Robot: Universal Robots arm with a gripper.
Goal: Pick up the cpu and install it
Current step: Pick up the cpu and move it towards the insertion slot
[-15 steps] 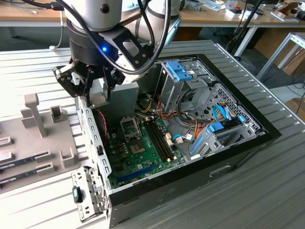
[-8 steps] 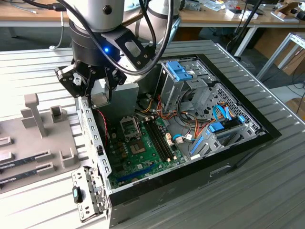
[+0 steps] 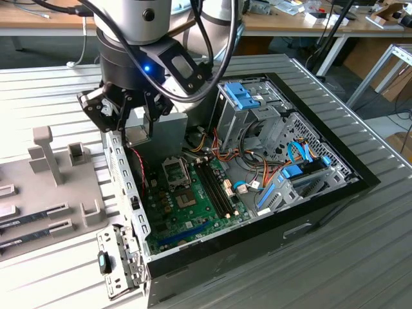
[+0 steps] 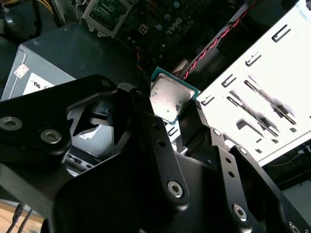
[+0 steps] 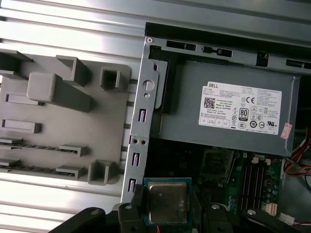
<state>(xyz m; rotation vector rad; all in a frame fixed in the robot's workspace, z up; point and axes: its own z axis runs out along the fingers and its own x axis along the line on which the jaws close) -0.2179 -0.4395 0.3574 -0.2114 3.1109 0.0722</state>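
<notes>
The arm's black gripper (image 3: pixel 137 131) hangs just in front of the large grey metal power-supply box (image 3: pixel 171 129), which fills one corner of the open black computer case (image 3: pixel 322 205). Its fingers (image 4: pixel 146 114) are pinching the cpu (image 5: pixel 167 201), a small flat square chip with a silvery-grey metal top and a thin green rim, by two opposite edges. The chip is held in the air near the power-supply box, above the case's perforated silver side wall (image 5: pixel 138 145) and clear of the board. The green motherboard (image 3: pixel 187 206) lies on the case floor beside the box, and its square metal-framed processor socket (image 5: pixel 216 162) sits just next to the box's long side, apart from the held chip. On the other side of the silver wall from the box, a grey moulded holder tray (image 5: pixel 63 102) with slots and posts rests on the ribbed metal table (image 3: pixel 51 90).
</notes>
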